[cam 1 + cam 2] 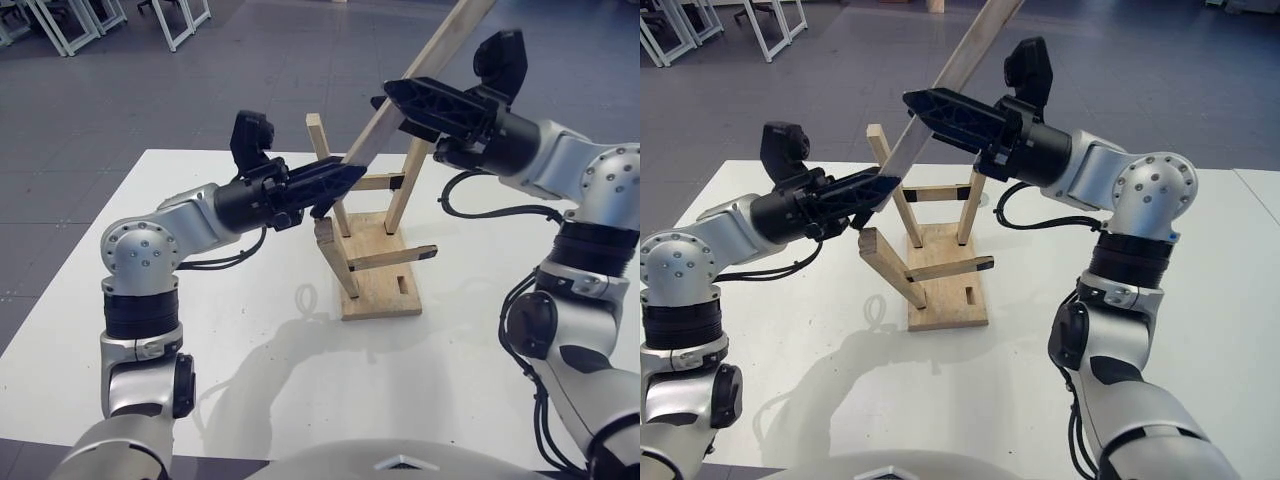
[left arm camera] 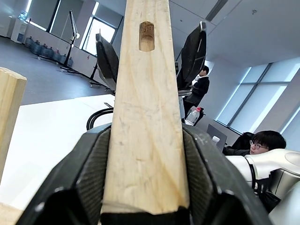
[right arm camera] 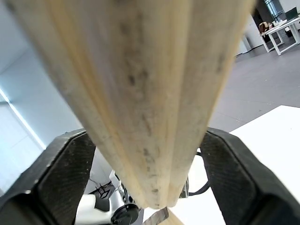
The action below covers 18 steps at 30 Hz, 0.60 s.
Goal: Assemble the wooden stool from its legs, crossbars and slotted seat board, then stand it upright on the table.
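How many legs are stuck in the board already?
3. The far left leg and far right leg stand in the board, joined by a crossbar. The near left leg leans. A fourth leg is in the left gripper, not in the board.

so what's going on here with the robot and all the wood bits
The robot is part-way through the assembly. The left gripper and the right gripper are both shut on one long wooden leg, held slanted in the air. Under it the seat board lies flat on the table with three legs sticking up, the far two joined by a crossbar, the near one with a crossbar whose other end is free.
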Available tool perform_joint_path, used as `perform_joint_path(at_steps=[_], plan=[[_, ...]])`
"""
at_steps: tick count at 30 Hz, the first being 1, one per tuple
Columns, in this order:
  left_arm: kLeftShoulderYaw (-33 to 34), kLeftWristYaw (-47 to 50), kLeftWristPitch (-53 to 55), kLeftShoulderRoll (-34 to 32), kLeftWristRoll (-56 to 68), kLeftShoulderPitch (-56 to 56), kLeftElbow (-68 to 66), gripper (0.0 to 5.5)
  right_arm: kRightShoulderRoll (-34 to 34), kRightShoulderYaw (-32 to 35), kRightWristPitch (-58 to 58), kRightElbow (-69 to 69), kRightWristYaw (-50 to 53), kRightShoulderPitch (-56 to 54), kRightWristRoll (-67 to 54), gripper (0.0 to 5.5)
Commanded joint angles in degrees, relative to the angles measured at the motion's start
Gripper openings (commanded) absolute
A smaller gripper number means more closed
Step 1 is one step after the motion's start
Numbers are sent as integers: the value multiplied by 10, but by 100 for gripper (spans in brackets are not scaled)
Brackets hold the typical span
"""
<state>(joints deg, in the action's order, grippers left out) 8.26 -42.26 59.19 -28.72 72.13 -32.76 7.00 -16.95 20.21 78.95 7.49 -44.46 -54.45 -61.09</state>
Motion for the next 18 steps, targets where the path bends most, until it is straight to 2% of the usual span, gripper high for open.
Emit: perform_joint_path(at_steps=[1, 6, 18], plan=[[-3, -18, 10, -16, -15, -11, -3, 205, -35, -32, -11, 19, -37, -14, 5, 303], [-3, -23, 12, -16, -23, -6, -2, 205, -45, -46, -25, 32, -50, -15, 4, 214], [5, -24, 11, -11, -29, -23, -14, 205, -39, -46, -37, 34, -33, -15, -7, 206]])
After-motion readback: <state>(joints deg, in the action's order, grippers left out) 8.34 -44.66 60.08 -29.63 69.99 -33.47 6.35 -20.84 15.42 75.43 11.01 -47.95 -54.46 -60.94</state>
